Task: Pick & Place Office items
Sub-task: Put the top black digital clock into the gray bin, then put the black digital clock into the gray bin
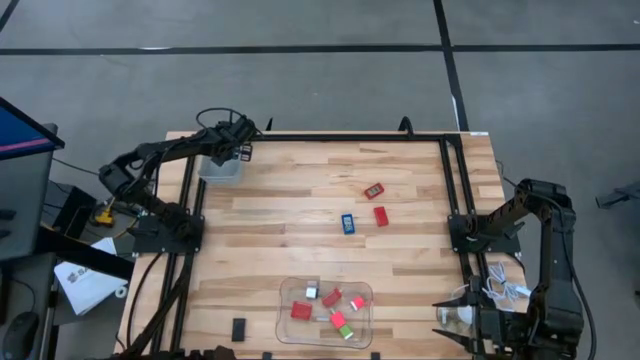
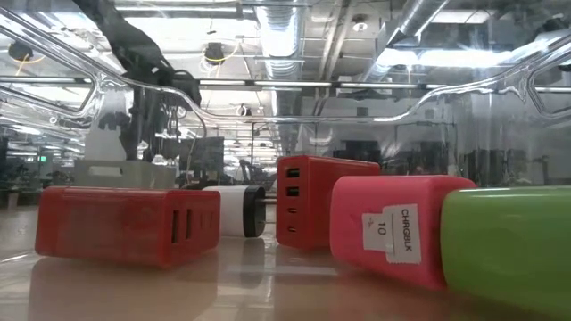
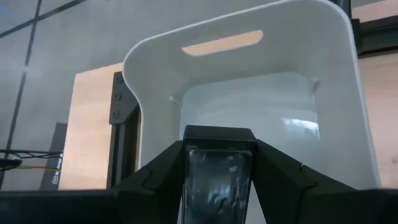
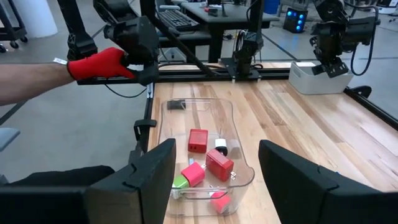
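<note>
My left gripper (image 1: 243, 145) is at the table's far left corner, over a white bin (image 1: 220, 166), shut on a flat glossy black rectangle (image 3: 217, 177). The bin's open inside (image 3: 249, 106) fills the left wrist view. Two red blocks (image 1: 373, 190) (image 1: 381, 215) and a blue piece (image 1: 348, 223) lie flat on the table's middle. A black rectangle (image 1: 239, 328) lies at the near edge. Several red, green and white items lie in a clear tray (image 1: 325, 310). My right gripper (image 4: 217, 186) waits open at the near right corner (image 1: 455, 312), its fingers pointing toward that tray (image 4: 199, 162). My left gripper pinches the black rectangle between its two fingers (image 3: 155, 180); the rectangle's free end (image 3: 217, 134) sticks out past them. It is lifted clear, held above the white bin's open inside. The fingers come at the bin from above.
Black frame rails run along the table's left (image 1: 190, 220), far (image 1: 340, 137) and right (image 1: 452, 190) sides. A white cable and round object (image 1: 505, 292) lie beside the right arm. A person's red-gloved hand (image 4: 99, 62) shows beyond the table's near side. Bare wood lies between bin and tray.
</note>
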You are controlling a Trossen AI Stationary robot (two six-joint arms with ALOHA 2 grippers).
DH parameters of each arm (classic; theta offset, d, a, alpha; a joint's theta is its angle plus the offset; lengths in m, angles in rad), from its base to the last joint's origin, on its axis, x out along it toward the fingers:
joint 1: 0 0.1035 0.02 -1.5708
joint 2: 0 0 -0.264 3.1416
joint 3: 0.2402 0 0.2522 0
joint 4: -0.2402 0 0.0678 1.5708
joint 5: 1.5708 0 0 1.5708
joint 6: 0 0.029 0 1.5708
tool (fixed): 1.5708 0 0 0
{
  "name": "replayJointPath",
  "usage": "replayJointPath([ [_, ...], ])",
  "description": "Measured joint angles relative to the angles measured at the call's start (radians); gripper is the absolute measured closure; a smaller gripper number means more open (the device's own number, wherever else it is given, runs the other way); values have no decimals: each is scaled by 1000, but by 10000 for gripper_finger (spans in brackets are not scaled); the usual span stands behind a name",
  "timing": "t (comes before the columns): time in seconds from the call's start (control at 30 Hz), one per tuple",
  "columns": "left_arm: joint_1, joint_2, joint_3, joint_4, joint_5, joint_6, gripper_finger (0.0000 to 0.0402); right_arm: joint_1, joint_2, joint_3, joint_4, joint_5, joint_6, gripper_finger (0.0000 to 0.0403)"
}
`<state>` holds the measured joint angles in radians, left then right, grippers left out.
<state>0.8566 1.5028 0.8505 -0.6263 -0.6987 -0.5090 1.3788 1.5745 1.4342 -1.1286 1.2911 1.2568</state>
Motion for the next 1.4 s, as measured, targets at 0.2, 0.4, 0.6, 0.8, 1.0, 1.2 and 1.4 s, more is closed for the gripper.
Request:
replayJointPath([
  [0.2, 0, -8, 0, 17, 31, 21, 239, 0, 0, 0, -1, 0, 0, 179],
  [0.4, 0, -8, 0, 25, 34, 39, 220, -1, -1, 0, -1, 0, 4, 179],
  [0.6, 0, -11, 0, 31, 59, 115, 205, -1, -1, 0, -1, 0, 3, 179],
  [0.8, -1, -38, -1, 72, 123, 187, 186, -1, -1, 0, -1, 0, 3, 179],
  [1.0, -8, -234, -1, 191, 284, 268, 176, -1, -1, 1, -20, -1, 32, 179],
  [1.2, -9, -481, 0, 181, 759, 346, 184, -1, -1, 1, -42, 0, 52, 179],
  [1.4, -131, -649, 0, -5, 1099, 340, 204, -1, -1, 1, -50, 16, 52, 179],
])
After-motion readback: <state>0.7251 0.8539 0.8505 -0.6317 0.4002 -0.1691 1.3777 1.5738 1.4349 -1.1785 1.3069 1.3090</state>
